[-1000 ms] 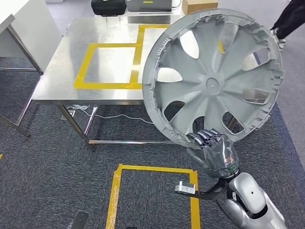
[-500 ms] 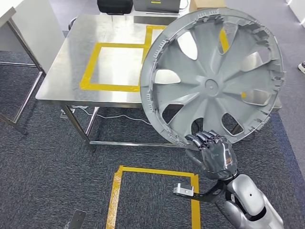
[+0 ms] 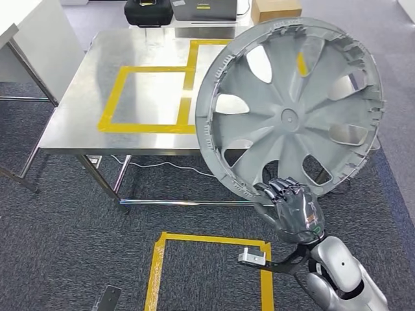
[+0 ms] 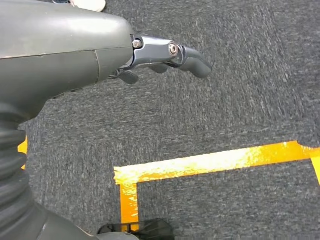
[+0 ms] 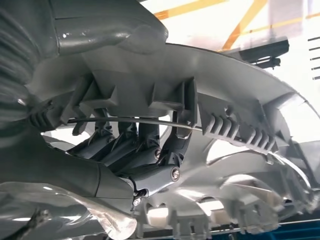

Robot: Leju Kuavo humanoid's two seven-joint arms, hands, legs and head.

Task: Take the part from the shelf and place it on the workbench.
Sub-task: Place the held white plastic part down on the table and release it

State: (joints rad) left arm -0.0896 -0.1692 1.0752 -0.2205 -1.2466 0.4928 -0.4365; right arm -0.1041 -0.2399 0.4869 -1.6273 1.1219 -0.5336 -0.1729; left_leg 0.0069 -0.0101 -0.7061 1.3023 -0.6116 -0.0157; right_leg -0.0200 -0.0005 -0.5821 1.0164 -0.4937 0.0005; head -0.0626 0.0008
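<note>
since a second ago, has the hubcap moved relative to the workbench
Yes, slightly. The hubcap, held by the right hand, has been carried toward the workbench, whose front edge now sits lower against the rim.

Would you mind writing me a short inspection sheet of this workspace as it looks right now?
Surface: steel workbench marked with yellow tape rectangles; no part on it yet.
Job's things: grey wheel cover held up on edge in front of the workbench's right end.
Clutter: black case, a grey box and a cardboard box beyond the far edge.
Hands: right hand grips the wheel cover's lower rim; left hand hangs over the carpet, holding nothing.
Cables: white cable on the floor under the workbench.
Surroundings: dark carpet with a yellow taped square; a white table at the left.
</note>
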